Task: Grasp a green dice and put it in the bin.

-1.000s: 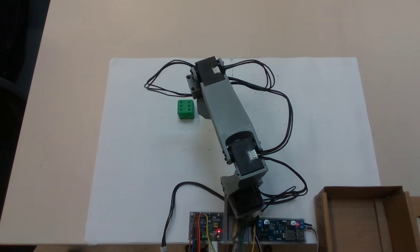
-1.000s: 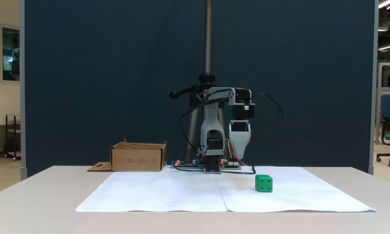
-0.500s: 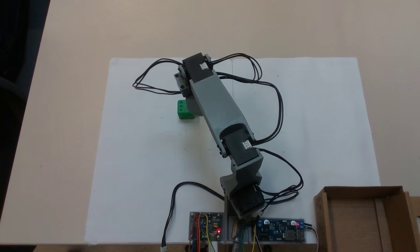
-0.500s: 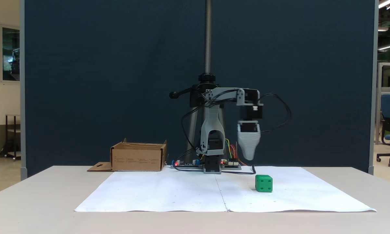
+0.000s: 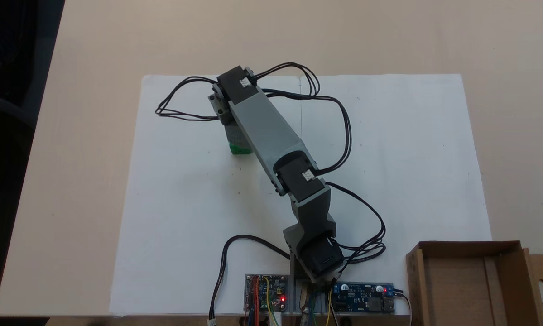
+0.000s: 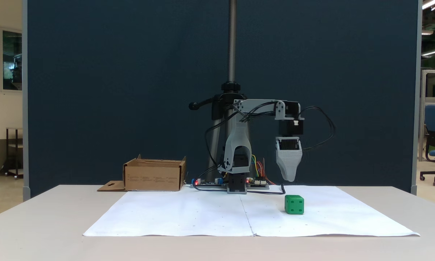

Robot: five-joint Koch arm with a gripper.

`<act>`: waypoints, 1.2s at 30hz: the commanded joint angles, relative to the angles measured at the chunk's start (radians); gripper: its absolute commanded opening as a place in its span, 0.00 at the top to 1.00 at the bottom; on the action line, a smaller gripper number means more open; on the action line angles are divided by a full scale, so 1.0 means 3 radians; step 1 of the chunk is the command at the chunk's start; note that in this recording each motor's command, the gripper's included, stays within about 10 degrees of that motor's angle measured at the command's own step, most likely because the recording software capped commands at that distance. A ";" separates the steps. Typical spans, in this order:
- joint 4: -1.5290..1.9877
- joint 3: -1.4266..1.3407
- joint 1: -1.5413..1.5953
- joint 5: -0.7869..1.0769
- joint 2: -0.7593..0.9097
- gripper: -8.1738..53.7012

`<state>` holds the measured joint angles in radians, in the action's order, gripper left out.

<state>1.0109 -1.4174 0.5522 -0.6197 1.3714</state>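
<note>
End effector (image 6: pixel 289 178) hangs just above dice (image 6: pixel 294 204) on paper (image 6: pixel 202 214), empty, jaw gap can't tell; risk: descent off-ctr w/ jaws too narrow could knock dice aside; bin (image 6: pixel 155 175) well apart.

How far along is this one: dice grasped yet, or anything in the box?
Nothing is done yet. The green dice sits on the white paper, ungrasped. In hand: the gripper hangs above it. Left: descend, grasp, carry to the cardboard bin, which holds nothing.

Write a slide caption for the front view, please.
Gripper hangs above the green dice on white paper.
</note>
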 commanded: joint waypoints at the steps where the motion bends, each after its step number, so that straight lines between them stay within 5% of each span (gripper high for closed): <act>1: 0.0128 0.0164 0.0066 -0.0332 0.0026 0.21; 36: 0.0107 0.0225 0.0230 -0.0363 -0.0557 0.19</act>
<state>1.0109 -1.3944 0.6105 -0.6458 1.1873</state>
